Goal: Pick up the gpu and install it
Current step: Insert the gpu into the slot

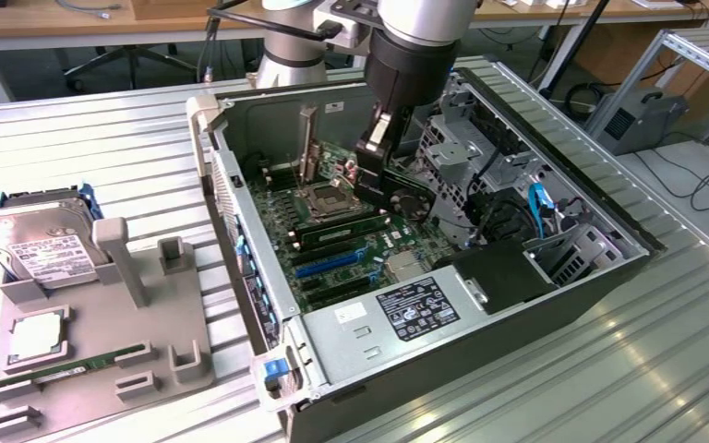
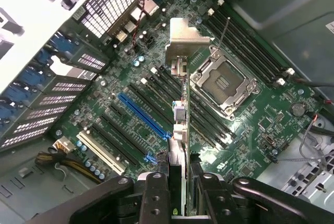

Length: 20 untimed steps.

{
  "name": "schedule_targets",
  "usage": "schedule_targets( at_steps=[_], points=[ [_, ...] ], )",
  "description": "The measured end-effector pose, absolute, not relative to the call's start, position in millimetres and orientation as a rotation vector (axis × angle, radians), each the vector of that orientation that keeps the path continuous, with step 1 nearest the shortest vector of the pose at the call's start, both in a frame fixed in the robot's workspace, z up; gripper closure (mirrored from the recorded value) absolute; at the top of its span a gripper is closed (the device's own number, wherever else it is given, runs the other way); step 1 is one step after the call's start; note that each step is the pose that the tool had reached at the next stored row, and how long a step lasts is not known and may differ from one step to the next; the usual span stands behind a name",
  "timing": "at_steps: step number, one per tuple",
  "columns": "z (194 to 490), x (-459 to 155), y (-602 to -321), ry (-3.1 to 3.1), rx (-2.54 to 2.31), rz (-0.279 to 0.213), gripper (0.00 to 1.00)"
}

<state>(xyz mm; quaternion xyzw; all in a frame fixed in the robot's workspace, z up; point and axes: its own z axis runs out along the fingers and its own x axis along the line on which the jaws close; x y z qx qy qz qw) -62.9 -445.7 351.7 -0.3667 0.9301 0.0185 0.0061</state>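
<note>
The gpu [image 2: 180,110] is seen edge-on as a thin dark strip ending in a silvery bracket [image 2: 186,37]. My gripper [image 2: 180,179] is shut on its near end, one black finger on each side. The card stands on edge over the motherboard's black slots, between the blue slot [image 2: 144,114] and the CPU socket [image 2: 222,85]. I cannot tell if it touches a slot. In the exterior view my gripper [image 1: 373,180] reaches down into the open computer case [image 1: 250,277]. The gpu [image 1: 318,159] runs from it toward the case's rear wall, bracket upright.
A white slot [image 2: 102,153] lies beside the blue one. A drive cage [image 1: 453,157] and the power supply [image 1: 435,305] crowd the case on the exterior view's right. On the exterior view's left, a grey tray [image 1: 96,323] holds a hard drive [image 1: 34,245], a CPU [image 1: 34,337] and a RAM stick [image 1: 66,371].
</note>
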Motion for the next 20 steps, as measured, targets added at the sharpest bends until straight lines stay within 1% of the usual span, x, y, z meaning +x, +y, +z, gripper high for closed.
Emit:
schedule_targets(
  at_steps=[20],
  points=[
    [351.2,-62.9,-445.7,2.873,-1.242,0.059,0.74]
  ],
)
